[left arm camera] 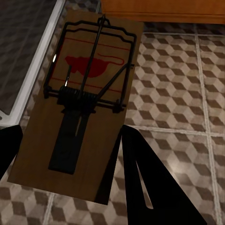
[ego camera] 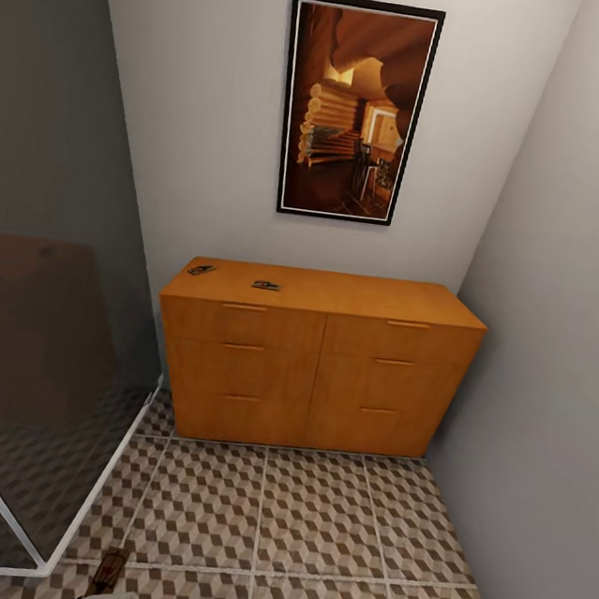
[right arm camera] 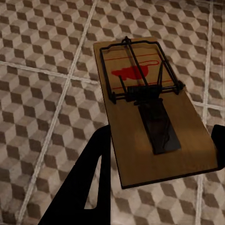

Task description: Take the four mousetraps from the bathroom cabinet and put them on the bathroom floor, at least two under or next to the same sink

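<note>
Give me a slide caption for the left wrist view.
Left gripper holds a mousetrap above the cube-patterned bathroom floor, near the cabinet.

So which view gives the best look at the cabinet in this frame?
The head view: the whole cabinet shows there, all six drawers, with two mousetraps on its top. The left wrist view catches just a strip of its base beyond the held mousetrap. The right wrist view faces floor tiles.

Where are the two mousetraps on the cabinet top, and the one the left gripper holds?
Left mousetrap on the cabinet (ego camera: 200, 269), head view, its board.
Second mousetrap on the cabinet (ego camera: 265, 285), head view, its board.
Held mousetrap (left arm camera: 101, 105), left wrist view, bare wood beside the spring.
</note>
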